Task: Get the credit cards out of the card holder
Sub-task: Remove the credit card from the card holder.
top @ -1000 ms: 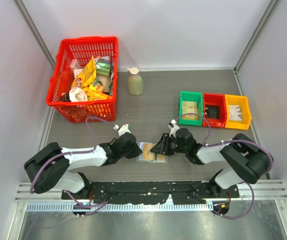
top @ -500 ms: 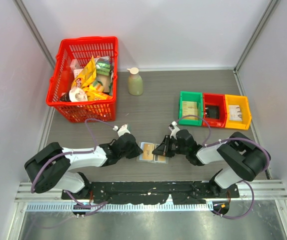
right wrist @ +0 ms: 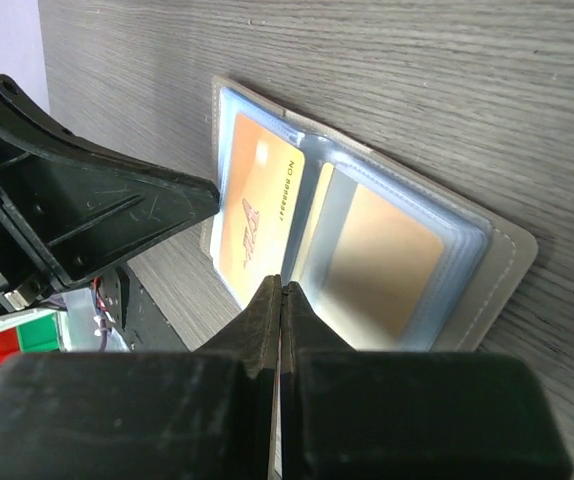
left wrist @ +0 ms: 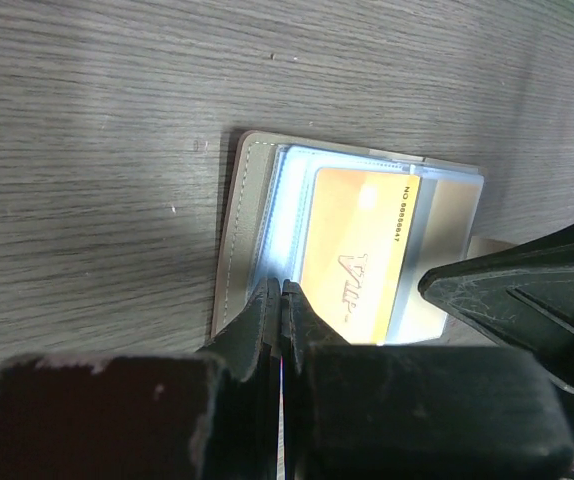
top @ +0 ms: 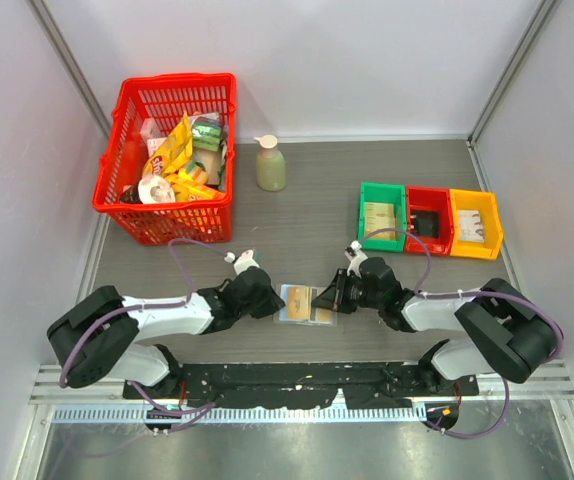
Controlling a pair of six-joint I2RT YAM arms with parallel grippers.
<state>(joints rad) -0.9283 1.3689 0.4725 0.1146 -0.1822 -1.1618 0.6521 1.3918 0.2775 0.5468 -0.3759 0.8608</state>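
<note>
- The card holder [top: 304, 305] lies open and flat on the table [top: 367, 190], its clear sleeves facing up. It sits directly between the two sets of jaws.
- The left gripper [left wrist: 282, 290] has its jaws pressed together with no gap. Their tips sit on the edge of the holder's light blue sleeve, just beside the long side of the yellow-orange card [left wrist: 357, 250].
- The right gripper [right wrist: 280, 285] also has its jaws together. Their tips meet the holder near the fold between its two panels, at the lower corner of the yellow-orange card. Whether a card edge is pinched between them cannot be told.
- Seen from the right jaws, the yellow-orange card lies ahead and to the left, slightly askew against the sleeve's edges. A tan card [right wrist: 382, 260] sits inside the sleeve ahead and to the right.
- The two grippers face each other across the holder, near one another but apart.
- Well beyond both sets of jaws stand a red basket [top: 127, 195] of packets and a bottle [top: 270, 165]. Beyond the right jaws is a row of green [top: 363, 215], red [top: 428, 195] and yellow [top: 475, 196] bins.
</note>
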